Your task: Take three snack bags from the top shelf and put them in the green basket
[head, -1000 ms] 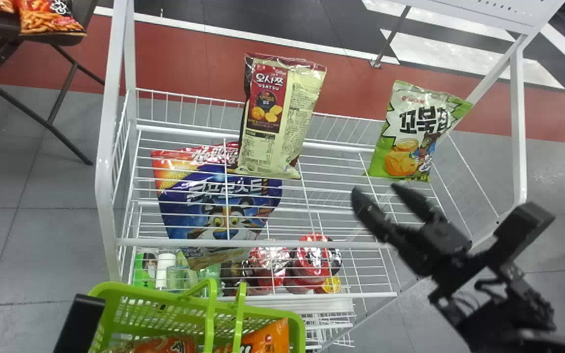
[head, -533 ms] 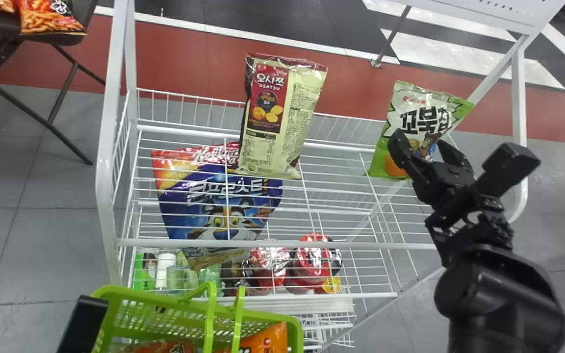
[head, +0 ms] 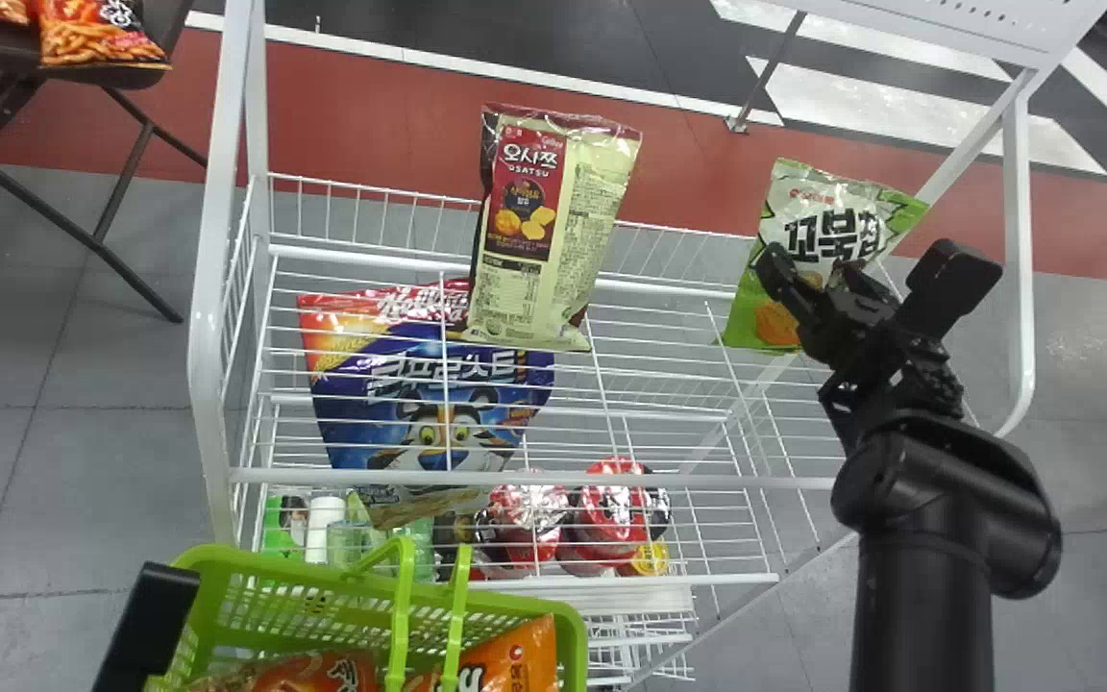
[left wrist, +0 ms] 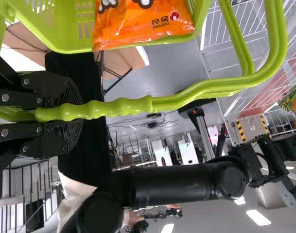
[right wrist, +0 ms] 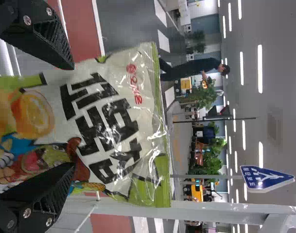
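The right claw [right wrist: 71, 116] is spread at a green-and-white snack bag [right wrist: 116, 121], upright on the top shelf [head: 707, 481]. It looks light, slick and crushable, best pinched gently across its middle.

Snack bag [head: 808, 213] right of another bag [head: 573, 231] on the top shelf [head: 707, 481], basket [head: 270, 565] in front.

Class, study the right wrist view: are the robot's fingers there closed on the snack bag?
No, the right gripper has its fingers spread apart, and the green-and-white snack bag shows in the gap between them.
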### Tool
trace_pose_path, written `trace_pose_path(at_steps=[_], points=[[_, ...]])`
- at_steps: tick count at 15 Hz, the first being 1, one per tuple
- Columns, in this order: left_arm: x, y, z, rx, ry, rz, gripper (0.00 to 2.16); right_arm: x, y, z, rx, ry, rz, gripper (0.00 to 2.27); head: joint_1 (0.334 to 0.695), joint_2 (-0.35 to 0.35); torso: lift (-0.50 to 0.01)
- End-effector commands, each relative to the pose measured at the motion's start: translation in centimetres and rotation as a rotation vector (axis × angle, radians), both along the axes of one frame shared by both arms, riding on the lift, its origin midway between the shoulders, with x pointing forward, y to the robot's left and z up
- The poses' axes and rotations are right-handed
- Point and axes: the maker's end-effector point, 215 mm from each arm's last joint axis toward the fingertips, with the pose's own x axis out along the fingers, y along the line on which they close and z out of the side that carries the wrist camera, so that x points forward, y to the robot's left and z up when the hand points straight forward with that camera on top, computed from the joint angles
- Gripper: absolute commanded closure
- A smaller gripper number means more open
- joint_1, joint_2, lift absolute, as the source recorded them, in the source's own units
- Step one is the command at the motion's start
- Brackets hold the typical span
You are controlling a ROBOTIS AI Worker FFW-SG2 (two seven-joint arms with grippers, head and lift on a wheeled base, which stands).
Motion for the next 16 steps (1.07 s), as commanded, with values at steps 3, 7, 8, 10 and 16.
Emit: trace_pose_path(at_steps=[3, 7, 8, 10, 16], points=[[0.1, 0.2, 0.0, 0.002, 0.002, 0.004, 1.54, -1.5, 1.1, -1.9, 0.037, 0.054, 0.062, 2.20, 0.695, -0.350, -0.028], [0.3, 0.2, 0.1, 0.002, -0.004, 0.004, 1.54, -5.2, 2.5, -0.3, 0.084, 0.046, 0.088, 2.22, 0.695, -0.350, -0.028], [0.2, 0.1, 0.2, -0.001, -0.004, 0.002, 1.54, -6.3, 2.6, -0.1, 0.087, 0.062, 0.091, 2.22, 0.695, -0.350, -0.028], [0.0, 0.2, 0.2, -0.003, 0.002, 0.005, 1.54, -8.2, 3.0, 1.1, 0.114, 0.076, 0.105, 2.22, 0.695, -0.350, -0.028], [-0.4, 0.2, 0.3, -0.009, 0.010, 0.005, 1.54, -18.1, 10.3, 6.2, 0.300, 0.111, 0.281, 2.22, 0.695, -0.350, -0.028]])
